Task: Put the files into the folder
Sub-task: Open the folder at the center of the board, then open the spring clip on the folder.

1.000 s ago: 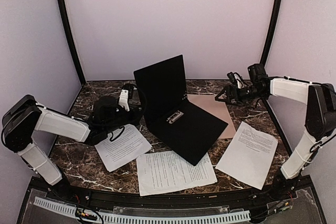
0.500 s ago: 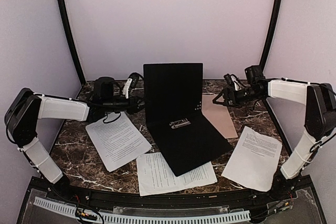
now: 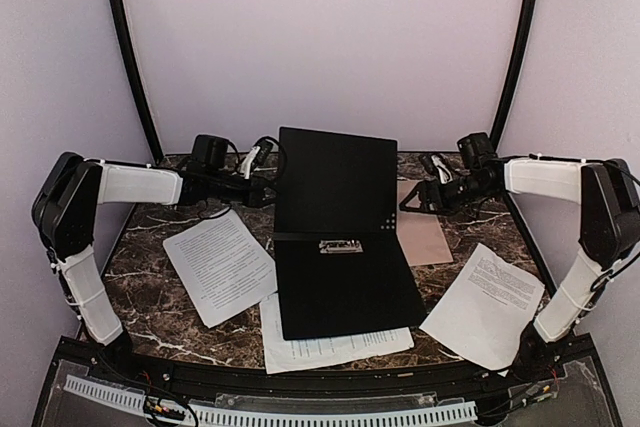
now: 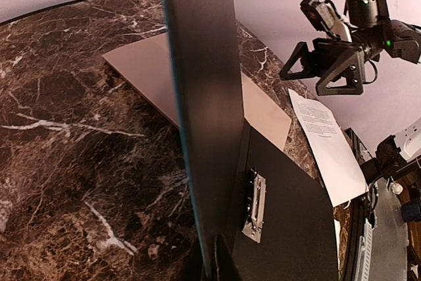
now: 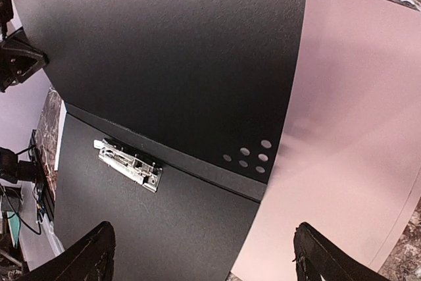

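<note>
The folder (image 3: 340, 287) is black inside and lies open at the table's middle, with a metal clip (image 3: 340, 244) near its hinge. Its cover (image 3: 335, 182) stands nearly upright. My left gripper (image 3: 272, 187) is shut on the cover's left edge, and the left wrist view shows that edge (image 4: 197, 129) pinched at the bottom of the frame. My right gripper (image 3: 408, 202) is open by the cover's right edge, with nothing between its fingers (image 5: 99, 255). The files are three printed sheets: one at the left (image 3: 218, 265), one partly under the folder (image 3: 340, 347), one at the right (image 3: 490, 305).
A flat tan-pink card (image 3: 425, 232) lies on the marble table (image 3: 150, 277), partly under the black folder's right side; it fills the right of the right wrist view (image 5: 348, 129). Pale walls and two black posts close the back.
My left gripper swung back and to the right, and the cover stayed nearly upright as the folder turned square to the table. The right gripper drifted a little left. The right sheet shifted slightly.
</note>
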Motion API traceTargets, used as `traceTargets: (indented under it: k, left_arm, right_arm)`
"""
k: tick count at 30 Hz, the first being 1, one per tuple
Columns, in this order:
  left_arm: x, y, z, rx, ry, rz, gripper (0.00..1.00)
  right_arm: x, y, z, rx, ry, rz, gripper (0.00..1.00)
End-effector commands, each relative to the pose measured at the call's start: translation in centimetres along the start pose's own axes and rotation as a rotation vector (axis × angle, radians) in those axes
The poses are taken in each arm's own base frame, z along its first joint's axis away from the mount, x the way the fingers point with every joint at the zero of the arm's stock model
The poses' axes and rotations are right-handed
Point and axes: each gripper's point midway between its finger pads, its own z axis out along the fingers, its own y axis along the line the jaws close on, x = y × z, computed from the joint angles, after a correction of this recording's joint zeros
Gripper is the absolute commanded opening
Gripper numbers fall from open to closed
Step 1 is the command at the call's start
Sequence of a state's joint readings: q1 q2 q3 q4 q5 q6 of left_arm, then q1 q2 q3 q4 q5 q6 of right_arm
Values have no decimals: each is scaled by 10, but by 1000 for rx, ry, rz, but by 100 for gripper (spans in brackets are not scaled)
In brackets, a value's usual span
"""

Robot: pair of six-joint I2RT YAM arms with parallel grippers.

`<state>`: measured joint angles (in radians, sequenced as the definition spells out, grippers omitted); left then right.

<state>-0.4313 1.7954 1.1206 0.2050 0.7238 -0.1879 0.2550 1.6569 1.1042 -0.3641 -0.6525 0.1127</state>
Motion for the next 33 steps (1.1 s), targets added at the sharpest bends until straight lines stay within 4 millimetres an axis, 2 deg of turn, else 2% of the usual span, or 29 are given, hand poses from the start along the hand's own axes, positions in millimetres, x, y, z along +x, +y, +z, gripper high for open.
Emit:
traceTargets:
  k: [1,2,5,6,10,12,13,14,15,16,17,18,20,21,22,23,27,31,33]
  left_arm:
    - [5,31,-6,-73,66,-30,2]
    - [9,39,-5,-83,78,-49,2]
    - [3,49,-4,-96,77,-50,7]
    - [4,54,-3,-112,83,-47,14]
    - [-5,76,-9,-255,82,-42,48]
    - [-13,88,-20,-366,53,-38,74]
    - [-11,93,-26,-411,48,-43,92]
    - [-21,98,-38,-486,7,-38,95]
    - [-12,101,-43,-518,5,-60,98]
    - [-22,98,-56,-556,-39,-50,98]
    - [-12,97,-58,-560,-52,-73,99]
    - [-18,84,-65,-535,-87,-71,99]
    - [6,67,-63,-467,-88,-106,97]
    - [3,53,-61,-426,-114,-101,95]
    - [15,46,-57,-397,-94,-116,91]
    - [18,31,-48,-345,-89,-124,90]
    - [39,-6,-11,-182,-29,-173,86]
    - [48,-25,15,-80,-5,-218,86]
    - [51,-27,22,-52,-4,-247,86]
  right_arm:
    - [4,4,4,25,-1,-33,91]
    - [5,4,5,33,2,-39,91]
    - [7,5,10,62,8,-62,91]
    - [8,7,13,68,11,-75,91]
    - [13,19,26,87,23,-141,91]
    - [14,26,32,91,26,-175,91]
    - [14,29,35,93,26,-193,91]
    - [15,32,38,93,29,-209,90]
    - [15,35,41,94,32,-222,90]
    - [16,38,44,90,38,-234,89]
    - [17,41,48,83,44,-246,87]
    - [18,43,52,79,53,-255,85]
    - [18,48,62,70,72,-282,80]
    - [18,49,67,70,82,-295,77]
    - [18,51,73,64,89,-311,75]
    - [19,52,79,56,99,-316,74]
    - [14,52,100,34,130,-398,71]
    - [14,52,118,12,166,-470,70]
    - [19,54,124,-11,183,-507,71]
